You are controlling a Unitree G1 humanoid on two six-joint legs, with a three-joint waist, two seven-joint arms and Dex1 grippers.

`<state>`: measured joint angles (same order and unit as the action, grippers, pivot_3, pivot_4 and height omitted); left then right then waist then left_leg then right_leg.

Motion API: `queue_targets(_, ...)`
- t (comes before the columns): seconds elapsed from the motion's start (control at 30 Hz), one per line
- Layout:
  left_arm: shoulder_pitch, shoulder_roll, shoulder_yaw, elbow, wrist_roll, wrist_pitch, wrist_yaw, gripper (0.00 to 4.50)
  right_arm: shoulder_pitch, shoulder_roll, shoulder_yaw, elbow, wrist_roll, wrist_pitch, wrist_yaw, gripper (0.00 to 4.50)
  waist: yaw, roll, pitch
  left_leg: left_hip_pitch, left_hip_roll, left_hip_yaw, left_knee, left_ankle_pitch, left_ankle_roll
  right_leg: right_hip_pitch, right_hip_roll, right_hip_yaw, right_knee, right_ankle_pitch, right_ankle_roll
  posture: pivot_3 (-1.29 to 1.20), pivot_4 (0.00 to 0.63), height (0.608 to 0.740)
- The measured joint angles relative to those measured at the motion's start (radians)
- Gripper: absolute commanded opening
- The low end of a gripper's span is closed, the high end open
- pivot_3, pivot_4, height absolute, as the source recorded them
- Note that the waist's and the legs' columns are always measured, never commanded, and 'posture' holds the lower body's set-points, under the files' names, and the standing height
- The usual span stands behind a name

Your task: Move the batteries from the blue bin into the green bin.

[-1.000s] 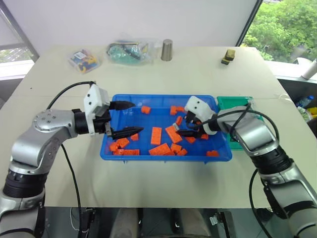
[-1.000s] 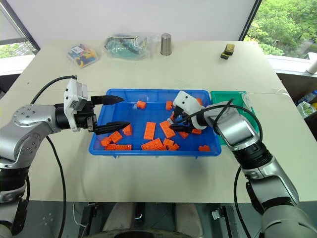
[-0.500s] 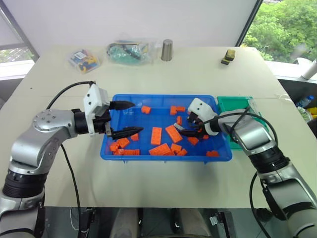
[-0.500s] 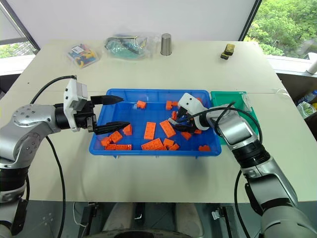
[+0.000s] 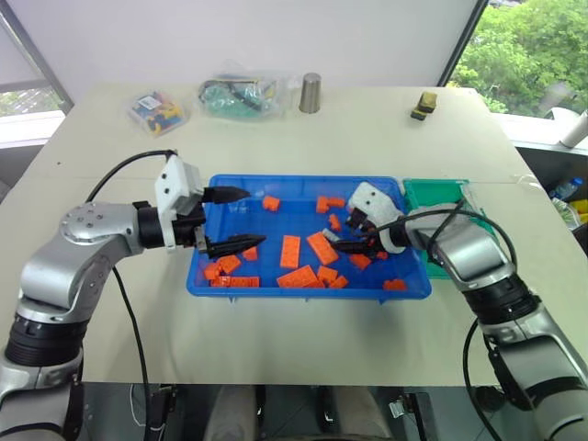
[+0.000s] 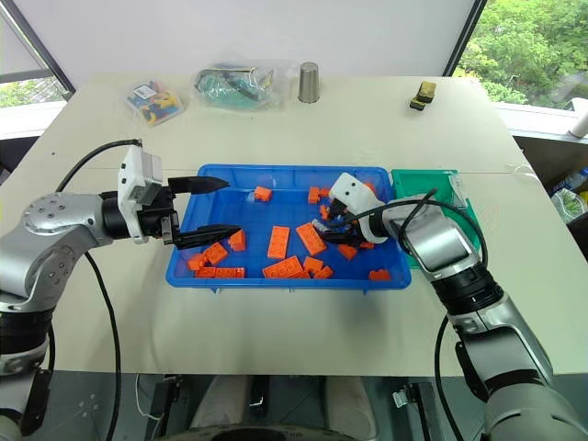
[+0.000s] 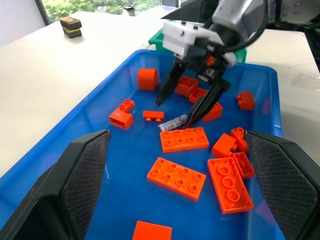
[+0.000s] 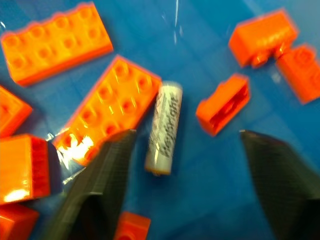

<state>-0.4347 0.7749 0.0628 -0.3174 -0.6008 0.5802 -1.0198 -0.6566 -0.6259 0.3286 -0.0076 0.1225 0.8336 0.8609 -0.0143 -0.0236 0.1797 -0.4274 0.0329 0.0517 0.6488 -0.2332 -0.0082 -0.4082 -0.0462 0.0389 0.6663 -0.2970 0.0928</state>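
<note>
In the left eye view you have the blue bin (image 5: 308,287) at the centre of the frame on the pale surface (image 5: 386,138), scattered with orange bricks (image 5: 289,250), and the green bin (image 5: 439,193) touching its right end. Your left arm comes in from the lower left, elbow bent, and the left gripper (image 5: 239,219) hangs level over the bin's left end with its two black fingers spread and nothing between them. Your right arm reaches in from the lower right, wrist angled down and toward the left of the frame, so the right gripper (image 5: 346,236) sits low in the bin's right half.

The left wrist view gives you the clearest read — the right gripper (image 7: 176,113) points down with its fingers parted, straddling one battery (image 7: 172,122) that lies flat on the blue floor, just beside a long orange brick (image 7: 185,139). The tips do not touch it.

In the right wrist view the battery (image 8: 163,128) lies between that gripper's two dark fingers (image 8: 102,175), apart from both, with a brick along one side. At the far edge of the surface, in the right eye view, stand a metal cup (image 6: 309,82) and two bags of small parts (image 6: 234,84).
</note>
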Motion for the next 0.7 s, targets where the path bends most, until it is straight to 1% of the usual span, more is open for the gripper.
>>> queue_targets(0.1, -0.008, 0.0, 0.0, 0.0, 0.0, 0.0, -0.002, 4.5, 0.001, 0.01, 0.001, 0.01, -0.003, -0.017, -0.007, 0.5, -0.002, 0.0, 0.0, 0.001, 0.0, 0.0, 0.0, 0.0, 0.0, 0.0, 0.001, 0.0, 0.0, 0.0, 0.0, 0.0, 0.15, 0.739)
queue_targets(0.13, -0.009, 0.0, 0.0, 0.0, 0.0, 0.0, -0.003, 4.5, 0.003, 0.011, 0.001, 0.01, -0.003, -0.022, -0.009, 0.07, -0.002, 0.0, 0.0, 0.001, 0.0, 0.0, 0.0, 0.0, 0.0, 0.0, 0.001, 0.0, 0.0, 0.0, 0.0, 0.0, 0.15, 0.739)
queue_targets(0.3, -0.009, 0.0, 0.0, 0.0, -0.001, 0.001, -0.005, 4.5, 0.009, 0.017, -0.003, 0.003, 0.0, -0.021, -0.011, 0.04, -0.002, 0.0, 0.0, 0.0, 0.0, 0.0, 0.0, 0.0, 0.0, 0.0, 0.001, 0.0, 0.0, 0.0, 0.0, 0.0, 0.15, 0.739)
queue_targets(0.43, -0.009, 0.001, -0.001, 0.0, -0.002, 0.003, -0.02, 4.5, 0.011, 0.013, -0.028, -0.044, 0.038, 0.061, 0.003, 0.04, -0.001, 0.0, 0.0, 0.0, 0.0, 0.0, 0.0, 0.0, 0.0, 0.0, 0.0, 0.0, 0.0, 0.0, 0.0, 0.0, 0.15, 0.739)
queue_targets(0.53, -0.008, 0.001, -0.001, 0.0, -0.013, 0.005, -0.037, 4.5, -0.004, -0.038, -0.117, -0.138, 0.12, 0.174, 0.032, 0.04, 0.003, 0.0, 0.0, 0.0, 0.0, 0.0, 0.0, 0.0, 0.0, 0.0, 0.0, 0.0, 0.0, 0.0, 0.0, 0.0, 0.15, 0.739)
queue_targets(0.63, -0.007, 0.005, -0.003, 0.001, -0.022, 0.006, -0.063, 4.5, -0.045, -0.123, -0.238, -0.208, 0.188, 0.263, 0.049, 0.04, 0.003, 0.0, 0.0, 0.0, 0.0, -0.001, 0.0, 0.0, 0.0, 0.001, -0.001, 0.0, -0.001, 0.0, 0.0, 0.0, 0.15, 0.739)
queue_targets(0.7, -0.01, 0.007, -0.011, 0.002, -0.023, 0.005, -0.08, 4.5, -0.04, -0.222, -0.304, -0.225, 0.219, 0.296, 0.068, 0.04, 0.006, 0.0, 0.0, 0.0, 0.0, -0.001, 0.0, 0.0, 0.0, 0.001, -0.001, -0.001, -0.001, 0.0, 0.0, 0.0, 0.15, 0.739)
